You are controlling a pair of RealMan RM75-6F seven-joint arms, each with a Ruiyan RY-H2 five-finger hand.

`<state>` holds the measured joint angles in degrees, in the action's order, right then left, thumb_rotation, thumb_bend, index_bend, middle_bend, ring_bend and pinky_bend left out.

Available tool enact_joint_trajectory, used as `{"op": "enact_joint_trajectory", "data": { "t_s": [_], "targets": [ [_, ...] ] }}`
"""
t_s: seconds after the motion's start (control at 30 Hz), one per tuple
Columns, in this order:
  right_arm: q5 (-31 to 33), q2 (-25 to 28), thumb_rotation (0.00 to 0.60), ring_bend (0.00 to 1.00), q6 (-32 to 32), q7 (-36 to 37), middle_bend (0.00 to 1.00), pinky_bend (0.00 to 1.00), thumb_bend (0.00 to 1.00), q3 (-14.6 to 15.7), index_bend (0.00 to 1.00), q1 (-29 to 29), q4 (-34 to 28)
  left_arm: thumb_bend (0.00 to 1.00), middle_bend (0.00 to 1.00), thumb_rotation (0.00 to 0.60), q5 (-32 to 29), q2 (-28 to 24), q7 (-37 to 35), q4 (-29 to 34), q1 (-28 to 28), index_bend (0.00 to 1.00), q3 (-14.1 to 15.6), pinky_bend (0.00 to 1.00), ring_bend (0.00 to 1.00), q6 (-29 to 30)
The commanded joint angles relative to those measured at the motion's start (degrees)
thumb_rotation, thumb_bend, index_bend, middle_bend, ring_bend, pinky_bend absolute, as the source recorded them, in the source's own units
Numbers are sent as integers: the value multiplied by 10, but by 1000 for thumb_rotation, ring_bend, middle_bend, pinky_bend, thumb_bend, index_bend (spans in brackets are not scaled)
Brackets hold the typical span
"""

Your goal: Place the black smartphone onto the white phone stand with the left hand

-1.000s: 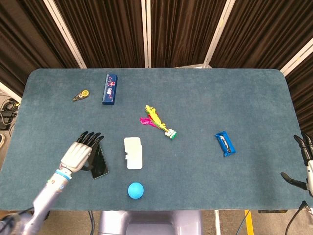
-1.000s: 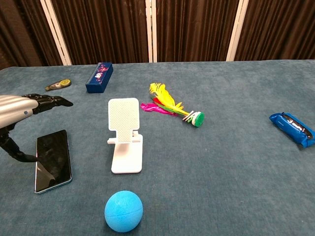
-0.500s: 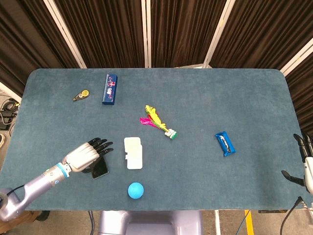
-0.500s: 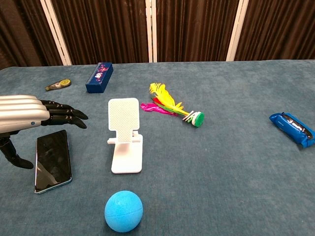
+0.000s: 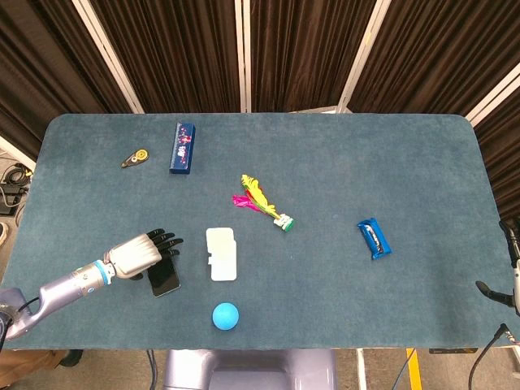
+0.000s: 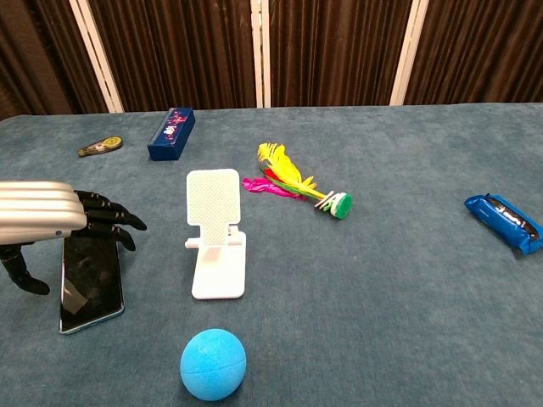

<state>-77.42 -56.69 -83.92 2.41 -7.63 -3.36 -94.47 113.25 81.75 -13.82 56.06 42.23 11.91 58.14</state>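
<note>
Left hand (image 6: 51, 222) hovers over the far end of the phone (image 6: 88, 285), fingers apart and extended toward the stand (image 6: 215, 243), thumb hanging below; holding nothing. Phone lies flat on the table (image 5: 341, 154), just left of the stand, screen up. Blue ball (image 6: 213, 364) near the stand's base. Right hand (image 5: 512, 276) at the table's right edge; finger state cannot be told.

Lab-style test setup, teal felt-covered table (image 5: 341, 162) filling frame, dark pleated curtains (image 5: 301, 49) along top, cables (image 5: 12, 183) far left
</note>
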Motion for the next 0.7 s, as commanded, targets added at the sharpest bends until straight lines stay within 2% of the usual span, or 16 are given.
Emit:
{"op": "enact_joint_trajectory", "data": {
  "t_s": [0.03,0.37,0.4,0.5,0.57,0.7],
  "targets": [
    [-1,0,600,0,-1,1,0,0,0,0,0,0,0,0,38,600,4,18,-8,-21,2,165,11,128,66,6],
    [2,1,600,0,2,5,0,0,0,-1,0,1,2,0,61,600,-3,46,-6,-54,2,188,21,139,94,12],
    [3,1,600,0,2,6,0,0,0,-2,0,1,2,0,85,600,-4,50,-7,-56,3,198,22,152,117,12],
    [3,1,600,0,3,7,0,0,0,-2,0,1,3,0,253,600,-4,56,-8,-62,3,279,25,252,258,21],
    [3,1,600,0,4,7,0,0,0,-2,0,0,3,0,359,600,-3,60,-8,-67,2,380,25,325,353,32],
    [2,1,600,0,4,7,0,0,0,-2,0,0,3,0,443,600,0,64,-7,-79,-3,485,28,392,430,56]
  ]
}}
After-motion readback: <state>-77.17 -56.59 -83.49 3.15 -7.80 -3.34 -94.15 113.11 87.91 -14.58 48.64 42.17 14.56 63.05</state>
